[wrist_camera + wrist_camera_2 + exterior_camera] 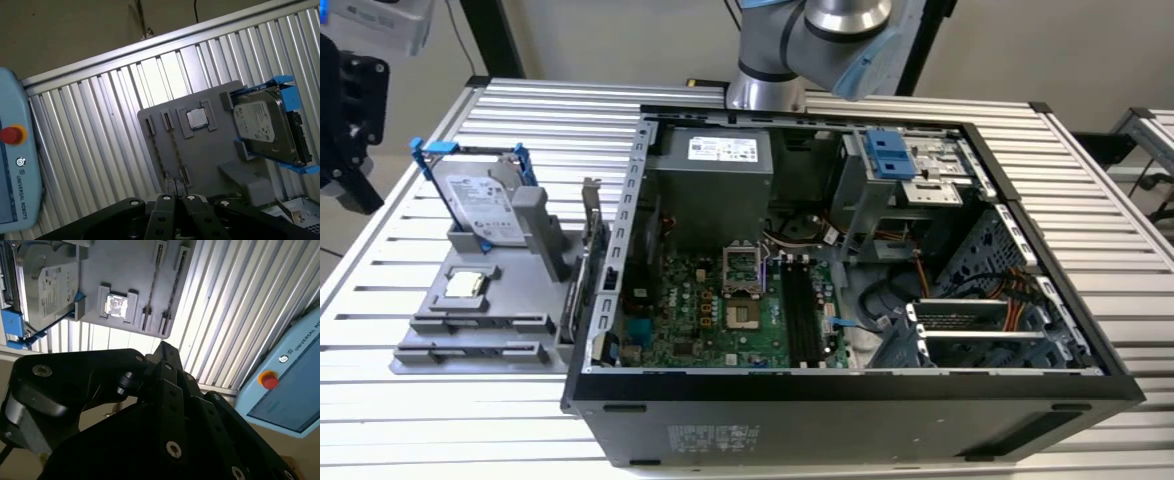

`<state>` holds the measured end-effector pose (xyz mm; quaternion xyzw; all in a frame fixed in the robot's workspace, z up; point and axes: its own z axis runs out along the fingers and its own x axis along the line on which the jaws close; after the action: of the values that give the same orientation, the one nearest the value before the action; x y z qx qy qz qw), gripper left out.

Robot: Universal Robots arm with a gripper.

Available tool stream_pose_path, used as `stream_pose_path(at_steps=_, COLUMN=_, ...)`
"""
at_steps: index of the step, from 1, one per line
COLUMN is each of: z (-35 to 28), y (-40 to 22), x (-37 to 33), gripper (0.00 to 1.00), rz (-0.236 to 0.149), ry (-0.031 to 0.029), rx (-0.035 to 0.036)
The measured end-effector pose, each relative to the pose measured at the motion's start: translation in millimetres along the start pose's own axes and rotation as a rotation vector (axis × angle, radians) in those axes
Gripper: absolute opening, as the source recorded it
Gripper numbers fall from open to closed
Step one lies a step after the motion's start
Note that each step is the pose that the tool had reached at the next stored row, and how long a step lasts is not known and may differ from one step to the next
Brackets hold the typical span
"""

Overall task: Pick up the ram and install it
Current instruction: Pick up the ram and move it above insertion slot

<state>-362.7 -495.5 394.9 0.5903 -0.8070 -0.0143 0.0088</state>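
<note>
In the first wrist view the ram (pixel 159 156) looks like a thin strip standing on edge in a long holder of the grey fixture (pixel 210 150), with a second such strip beside it. The second wrist view shows the same strips (pixel 152 285) on the fixture. My black gripper (pixel 177 199) hangs well above the fixture, apart from it, its fingers together with nothing between them. The arm (pixel 814 40) rises behind the open computer case (pixel 854 390). Inside the case lies the green motherboard (pixel 720 310) with its long black slots (pixel 798 310).
The fixture (pixel 467 300) stands on the slatted table at the exterior view's left, holding a hard drive (pixel 480 205) in a blue bracket and a processor (pixel 464 285). A teach pendant (pixel 12 165) with a red stop button lies beyond the table edge.
</note>
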Motion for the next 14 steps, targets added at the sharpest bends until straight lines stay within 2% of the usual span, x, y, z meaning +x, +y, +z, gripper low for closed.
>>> stream_pose_path(at_steps=6, z=-0.1, y=-0.1, x=0.0, gripper=0.0, rz=-0.076, ry=0.0018, rx=0.0098)
stream_pose_path(at_steps=14, z=0.0, y=0.0, x=0.0, gripper=0.0, rz=-0.186, ry=0.0027, rx=0.0334)
